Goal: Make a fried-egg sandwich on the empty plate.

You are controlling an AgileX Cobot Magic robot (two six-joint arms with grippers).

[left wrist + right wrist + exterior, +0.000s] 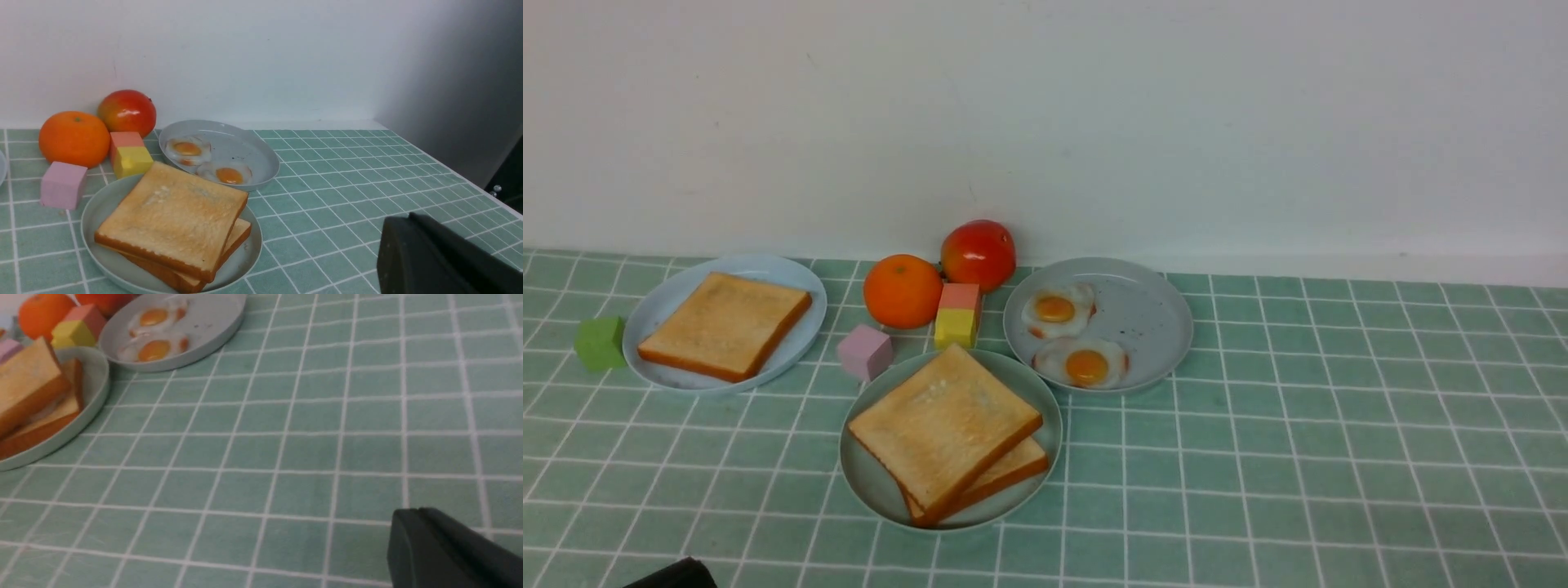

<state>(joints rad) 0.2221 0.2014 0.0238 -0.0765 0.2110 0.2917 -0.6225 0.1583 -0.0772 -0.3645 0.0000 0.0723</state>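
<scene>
The sandwich (943,425) lies on the mint-green plate (866,482) at the middle front: two golden toast slices stacked, the top one turned askew. In the right wrist view a pale layer shows between the slices of the sandwich (32,396); I cannot tell what it is. My left gripper (408,218) is shut and holds nothing, well off to the side of the plate (102,196). My right gripper (416,510) is shut too, over bare cloth far from the plate (96,384). In the front view only a dark corner of an arm (670,574) shows at the bottom left.
A pale blue plate (800,294) at the left holds one toast slice (723,325). A grey-blue plate (1143,314) to the right holds two fried eggs (1058,309). Behind are an orange (903,290), a red fruit (978,253), pink (864,351), yellow (956,327) and green (600,343) blocks.
</scene>
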